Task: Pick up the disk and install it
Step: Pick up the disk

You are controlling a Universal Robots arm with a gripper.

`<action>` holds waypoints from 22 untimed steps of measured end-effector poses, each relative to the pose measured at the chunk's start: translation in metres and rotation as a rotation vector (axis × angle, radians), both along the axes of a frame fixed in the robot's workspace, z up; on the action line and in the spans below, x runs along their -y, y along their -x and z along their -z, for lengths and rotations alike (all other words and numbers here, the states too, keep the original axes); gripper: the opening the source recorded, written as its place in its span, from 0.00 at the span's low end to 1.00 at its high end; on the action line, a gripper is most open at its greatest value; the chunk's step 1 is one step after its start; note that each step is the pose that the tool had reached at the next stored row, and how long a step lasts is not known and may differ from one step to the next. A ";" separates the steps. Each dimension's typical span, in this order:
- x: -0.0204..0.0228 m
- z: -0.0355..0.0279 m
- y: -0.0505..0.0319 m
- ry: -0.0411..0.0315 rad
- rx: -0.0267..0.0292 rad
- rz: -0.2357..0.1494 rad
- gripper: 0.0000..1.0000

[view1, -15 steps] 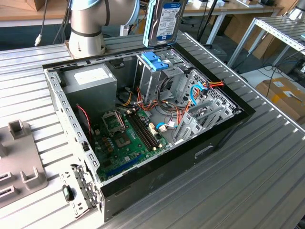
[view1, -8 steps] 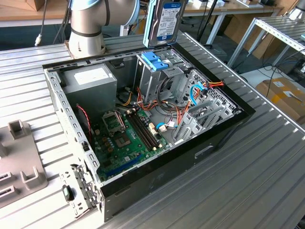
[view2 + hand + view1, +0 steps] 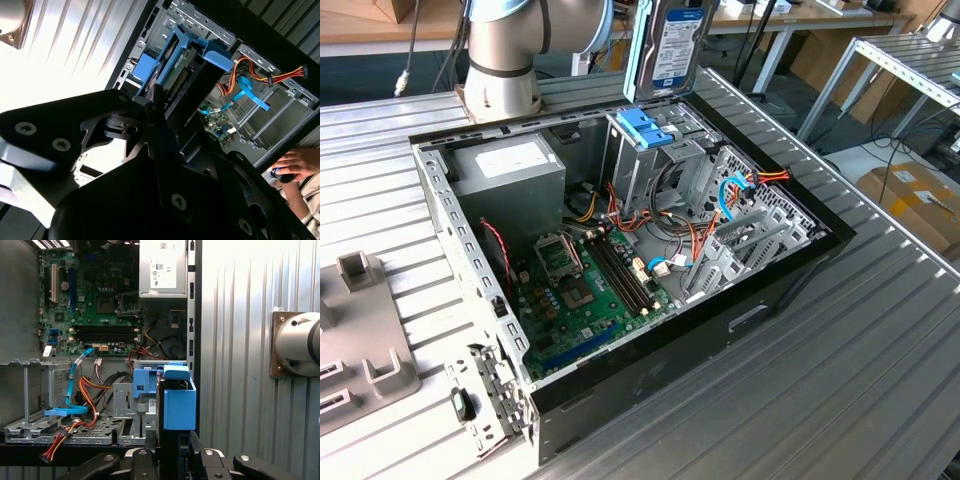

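counting one hard drive (image 3: 670,45), one open computer case (image 3: 720,340), and inside it one green motherboard (image 3: 582,295), one processor socket (image 3: 557,257), one grey power supply (image 3: 510,172) and one blue-topped drive cage (image 3: 642,160). tallying five grey blocks (image 3: 355,268) on one grey fixture plate (image 3: 360,320). adding one robot arm base (image 3: 503,60) and one cardboard box (image 3: 910,195). noting one person's hand (image 3: 295,162) in the second wrist view. picking out one white expansion slot (image 3: 54,284) in the first wrist view.
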State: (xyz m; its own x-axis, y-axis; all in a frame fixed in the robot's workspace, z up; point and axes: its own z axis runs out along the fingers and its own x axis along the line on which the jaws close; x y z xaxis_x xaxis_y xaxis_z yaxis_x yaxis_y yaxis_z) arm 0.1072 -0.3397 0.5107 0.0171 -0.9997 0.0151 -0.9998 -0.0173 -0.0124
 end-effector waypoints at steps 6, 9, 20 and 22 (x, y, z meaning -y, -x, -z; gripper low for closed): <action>0.0085 0.0000 0.0000 0.0002 0.0000 0.000 0.35; 0.0127 0.0000 0.0000 0.0004 0.0000 0.000 0.35; 0.0295 0.0000 0.0000 0.0021 0.0000 0.000 0.35; 0.0306 0.0001 0.0000 0.0026 0.0000 0.000 0.35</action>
State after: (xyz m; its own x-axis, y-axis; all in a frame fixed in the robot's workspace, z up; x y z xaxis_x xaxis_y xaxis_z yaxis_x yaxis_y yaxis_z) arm 0.1072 -0.3703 0.5105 0.0171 -0.9997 0.0177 -0.9998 -0.0173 -0.0124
